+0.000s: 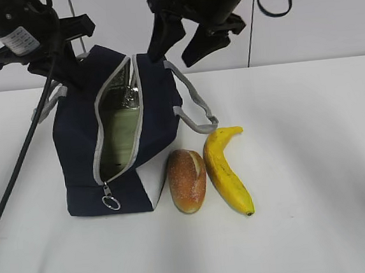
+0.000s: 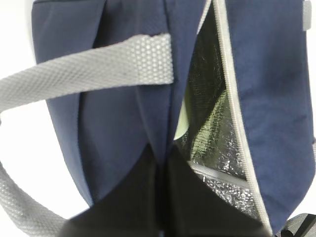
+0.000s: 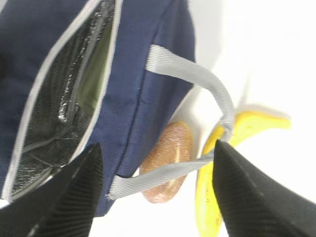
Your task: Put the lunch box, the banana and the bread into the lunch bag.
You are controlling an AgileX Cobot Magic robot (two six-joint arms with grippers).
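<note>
A navy-blue lunch bag (image 1: 81,145) stands on a white table (image 1: 313,163), its top tilted toward the camera and its grey-edged zipper opening gaping wide. Through the opening a pale sage-green surface shows against the silver foil lining; this is the lunch box (image 1: 115,139), already inside the bag. A metal ring pull (image 1: 111,200) hangs at the lower end of the zipper, near the bag's base, beside a white side panel (image 1: 153,184). No brand name or writing can be read on the bag or on the food. Just right of the bag, touching or nearly touching the white panel, lies the bread (image 1: 187,180), an oval golden-brown roll with a speckled crust. Just beside it on the right lies the banana (image 1: 227,171), yellow, curved, its dark tip pointing toward the camera. One grey strap handle (image 1: 193,113) loops from the bag's right side down toward the banana's stem end. The left gripper (image 1: 67,60) sits at the bag's upper left edge with its fingers closed together, pinching a fold of the navy fabric, as the left wrist view shows close up. A white label on the left arm carries print too small to read. The right gripper (image 1: 184,44) hangs above the bag's rear right corner, its fingers spread wide with nothing between them.
</note>
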